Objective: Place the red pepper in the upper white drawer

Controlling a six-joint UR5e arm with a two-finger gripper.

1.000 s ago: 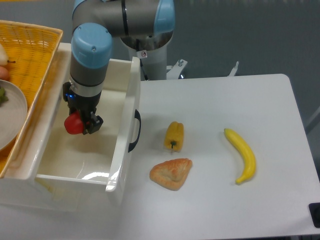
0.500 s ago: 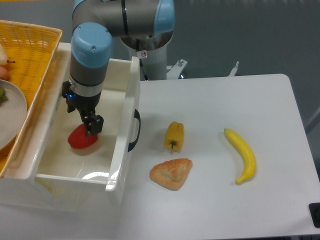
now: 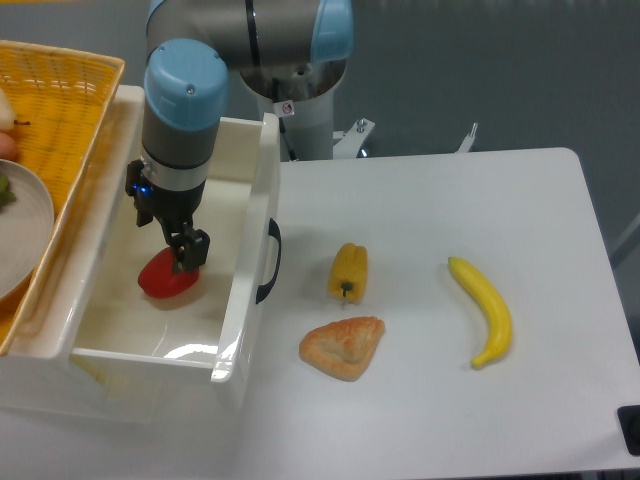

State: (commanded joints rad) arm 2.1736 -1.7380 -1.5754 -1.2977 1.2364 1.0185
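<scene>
Released since a second ago, the pepper point(image 3: 167, 279) lies on the drawer point(image 3: 243, 300) floor; the hand point(image 3: 180, 250), spread just above, could nudge it when lifting.

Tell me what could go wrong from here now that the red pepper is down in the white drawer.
The tool hangs low inside the upper white drawer, right at the red pepper; it has let go, but lifting might nudge the pepper. The pepper is round and could roll on the glossy drawer floor. The arm is close to the drawer's front wall, so a sideways exit might knock it.
</scene>
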